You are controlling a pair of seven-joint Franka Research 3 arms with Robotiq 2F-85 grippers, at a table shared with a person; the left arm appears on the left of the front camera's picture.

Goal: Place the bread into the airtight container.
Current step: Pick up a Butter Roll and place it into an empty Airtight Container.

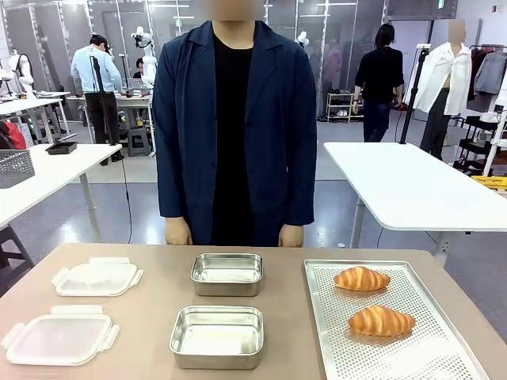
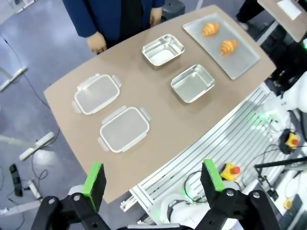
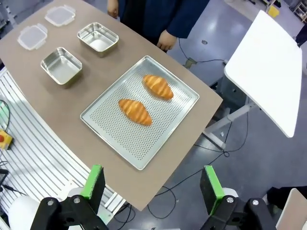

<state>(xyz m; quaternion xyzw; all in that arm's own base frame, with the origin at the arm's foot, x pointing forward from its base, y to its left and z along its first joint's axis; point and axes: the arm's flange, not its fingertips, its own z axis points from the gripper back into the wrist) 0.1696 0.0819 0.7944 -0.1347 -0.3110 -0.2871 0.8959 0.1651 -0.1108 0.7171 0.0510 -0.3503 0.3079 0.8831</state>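
The bread is two golden croissants, both lying on a perforated metal tray (image 1: pixel 444 348) at the robot's right end of the table (image 1: pixel 150 317). The near croissant (image 1: pixel 382 321) sits around the middle of the tray and the far croissant (image 1: pixel 361 279) lies close to the tray's far edge, the two apart and not touching. Left of the tray, about the middle of the table, stand two rectangular steel containers, one behind the other. The near container (image 1: pixel 217 360) and the far container (image 1: pixel 226 289) are both uncovered, with nothing inside them. Further left lie two clear plastic lids with clip tabs, flat on the table. The near lid (image 1: pixel 57 339) is beside the near container and the far lid (image 1: pixel 97 278) beside the far one, each well apart from its container. In its wrist view the right gripper (image 3: pixel 152 167) hangs high above the robot's side of the table with the tray and both croissants below it. Its green-padded fingers are spread wide and there is nothing between them. The left gripper (image 2: pixel 152 164) is likewise high over the near edge of the table, looking down on the lids and containers, its fingers wide apart and gripping nothing. A person (image 1: pixel 234 119) in a dark blue jacket stands at the far side of the table, both hands hanging at the table's edge.
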